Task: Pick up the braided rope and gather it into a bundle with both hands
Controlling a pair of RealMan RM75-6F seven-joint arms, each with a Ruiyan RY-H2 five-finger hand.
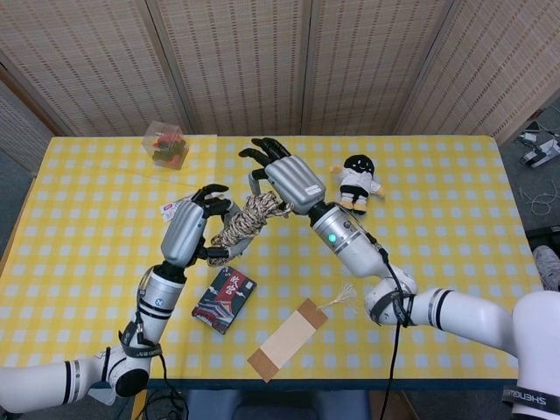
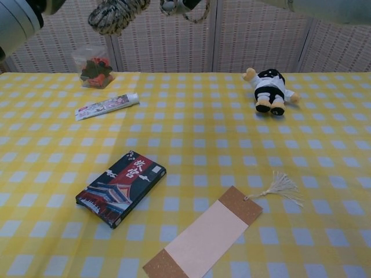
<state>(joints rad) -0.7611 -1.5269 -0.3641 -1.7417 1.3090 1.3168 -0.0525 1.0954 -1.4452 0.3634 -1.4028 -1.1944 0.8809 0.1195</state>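
Tablecloth (image 1: 455,210) in yellow and white checks covers the whole table in front of you, and your two arms reach over it toward the middle. Your right hand (image 1: 289,179) sits above the near-centre of the table with its fingers (image 1: 262,149) half open and raised, only its thumb side touching one end of the braided rope (image 1: 249,219). Your left hand (image 1: 188,232) grips the other end, fingers wrapped round the coils. The rope is already a tight bundle, lifted clear of the table and held in your left hand; in the chest view only its underside shows at the top edge. Below your left hand lies a dark patterned box (image 2: 120,187), flat on the cloth. Nearer the front edge rests a long brown bookmark (image 2: 203,237) with a pale tassel (image 2: 281,188) at its far end. A small plush doll (image 2: 268,90) in black and white lies toward the back right. A clear container (image 2: 93,68) of red pieces stands at the back left, with a tube (image 2: 107,106) near it
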